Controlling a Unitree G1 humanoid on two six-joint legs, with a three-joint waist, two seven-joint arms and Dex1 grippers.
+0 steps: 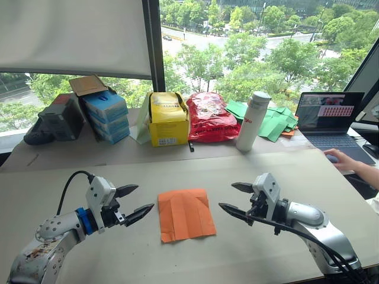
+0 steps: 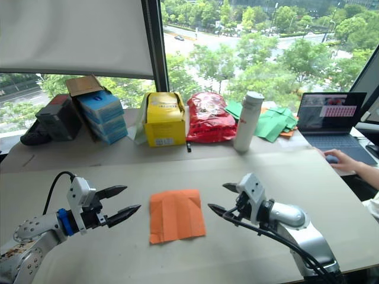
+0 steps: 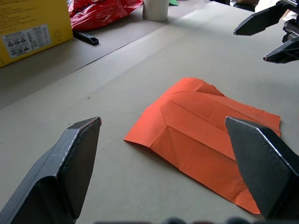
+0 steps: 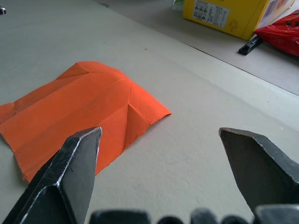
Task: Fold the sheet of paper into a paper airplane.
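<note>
Orange and already creased, the sheet of paper [image 1: 185, 214] lies on the surface [image 1: 249, 171] between our two pincers, touched by neither. Our left pincer [image 1: 134, 205] hovers just beside one edge of the sheet, fingers spread wide and holding nothing; our right pincer [image 1: 235, 197] stands just off the opposite edge, equally wide and empty.

We judge the step in hand to be reaching in for a further fold, since the sheet has folded layers but no pointed tip yet. To do it well, we should pin one side of the sheet flat with one pincer while the other slips a fingertip under a lifted edge, then bring that edge over along an existing crease rather than making a new one. Thin paper slides easily on this smooth surface, so pressing first matters.

Our head views give the sheet's near-square outline and both pincers flanking it. Our wrist views add what those hide: the sheet does not lie flat. Its edge toward the yellow box [image 4: 233, 14] bows up off the surface, offering a place to get under.
</note>
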